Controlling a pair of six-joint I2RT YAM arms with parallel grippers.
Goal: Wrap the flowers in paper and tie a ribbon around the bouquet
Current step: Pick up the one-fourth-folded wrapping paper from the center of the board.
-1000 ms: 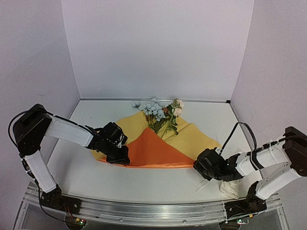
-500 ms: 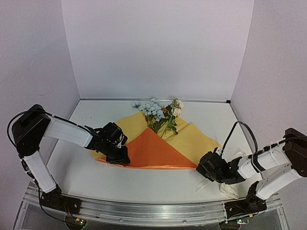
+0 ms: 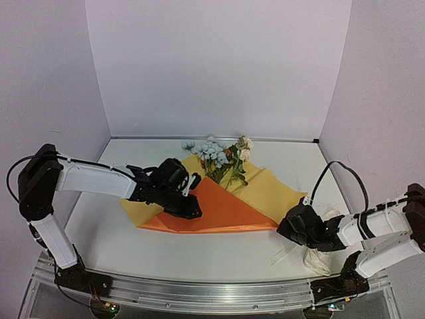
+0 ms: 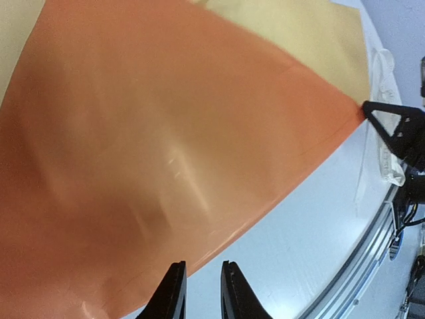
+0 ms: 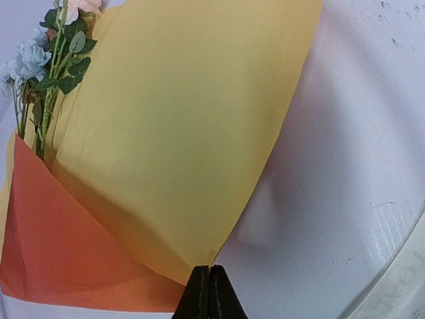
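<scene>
A white table point(image 3: 99, 229) stands before pale walls point(image 3: 219, 66), metal rail point(image 3: 212, 294) nearest.

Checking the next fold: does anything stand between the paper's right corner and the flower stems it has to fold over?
No. The right gripper pinches the paper at its right corner; between it and the flowers, the paper is clear; the left gripper sits over the orange flap, to the left of the stems.
</scene>
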